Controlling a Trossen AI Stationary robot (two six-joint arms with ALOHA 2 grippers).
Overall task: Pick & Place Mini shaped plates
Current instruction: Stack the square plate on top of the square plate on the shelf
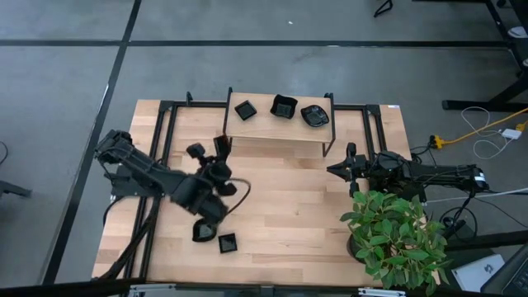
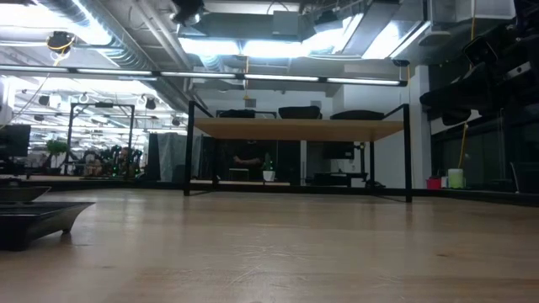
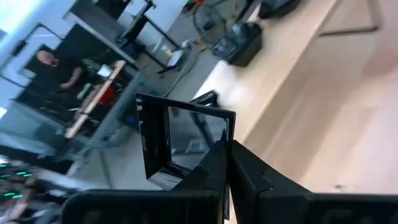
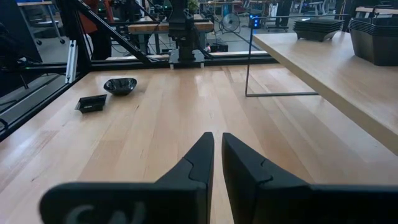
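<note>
My left gripper (image 1: 219, 161) hangs above the table's middle left, shut on a small square black plate (image 3: 186, 140), which also shows in the high view (image 1: 223, 147). Three stacks of mini plates (image 1: 284, 106) sit on the wooden shelf (image 1: 272, 130) at the far edge. Two others (image 1: 204, 232) (image 1: 227, 242) lie flat on the table near its front left. My right gripper (image 4: 217, 140) waits at the table's right, its fingers all but together and nothing between them. My left gripper pinches the square plate by its rim (image 3: 217, 138), near one corner, between its two fingers. The plate is lifted clear of the table. It stands on edge beyond the fingertips, its hollow face turned toward the wrist camera.
A potted green plant (image 1: 394, 233) stands at the table's front right, next to the right arm. The shelf's black frame legs (image 1: 328, 124) rise from the table at the far side. Bare wood lies between the two arms.
</note>
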